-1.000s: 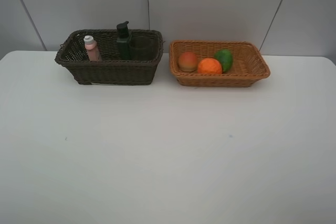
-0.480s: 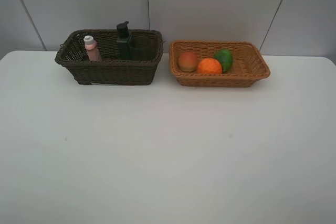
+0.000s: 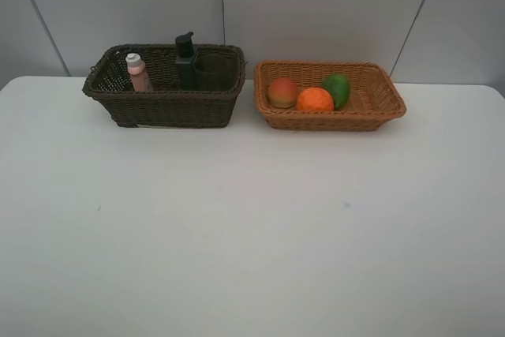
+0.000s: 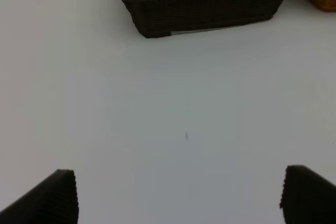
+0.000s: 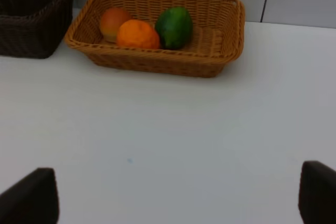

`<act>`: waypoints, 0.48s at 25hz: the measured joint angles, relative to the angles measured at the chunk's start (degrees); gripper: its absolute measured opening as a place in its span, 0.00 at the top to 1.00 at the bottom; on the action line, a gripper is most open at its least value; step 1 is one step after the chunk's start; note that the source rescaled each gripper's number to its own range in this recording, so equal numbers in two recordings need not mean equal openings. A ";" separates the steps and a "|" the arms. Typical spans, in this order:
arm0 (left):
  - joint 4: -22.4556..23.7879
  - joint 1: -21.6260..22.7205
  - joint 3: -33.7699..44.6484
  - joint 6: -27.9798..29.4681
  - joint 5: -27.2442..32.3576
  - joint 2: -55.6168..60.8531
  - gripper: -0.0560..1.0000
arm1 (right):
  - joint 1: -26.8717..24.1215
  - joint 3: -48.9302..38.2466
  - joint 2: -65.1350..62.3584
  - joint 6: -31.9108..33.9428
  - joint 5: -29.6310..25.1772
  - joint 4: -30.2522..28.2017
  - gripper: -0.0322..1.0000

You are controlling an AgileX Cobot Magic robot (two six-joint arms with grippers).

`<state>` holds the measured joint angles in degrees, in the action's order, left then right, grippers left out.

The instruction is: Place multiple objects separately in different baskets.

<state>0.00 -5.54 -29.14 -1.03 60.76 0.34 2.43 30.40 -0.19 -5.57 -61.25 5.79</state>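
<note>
Items sitting sorted in 2 baskets at back of white bench (image 3: 237, 226)

Dark basket (image 3: 166, 104) is holding pink bottle (image 3: 138, 73), pump bottle (image 3: 186, 61) & cup (image 3: 211, 71); tan basket (image 3: 331, 116) just beside it is holding peach (image 3: 282, 91), orange (image 3: 315, 100) & green fruit (image 3: 337, 88), the 3 touching. Left gripper (image 4: 178, 195) & right gripper (image 5: 178, 198) are hanging over bare bench, well apart from baskets, jaws standing wide, gripping nothing
</note>
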 joint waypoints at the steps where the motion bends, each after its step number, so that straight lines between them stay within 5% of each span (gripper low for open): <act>1: 0.00 0.00 0.00 0.00 0.00 0.00 0.00 | 0.00 0.00 0.00 0.00 0.00 0.00 0.03; 12: 0.00 0.00 0.00 0.00 0.00 0.00 0.00 | 0.00 0.00 0.00 0.00 0.01 0.00 0.03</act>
<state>0.00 -5.54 -29.14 -1.03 60.76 0.34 2.43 30.40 -0.19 -5.57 -61.24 5.79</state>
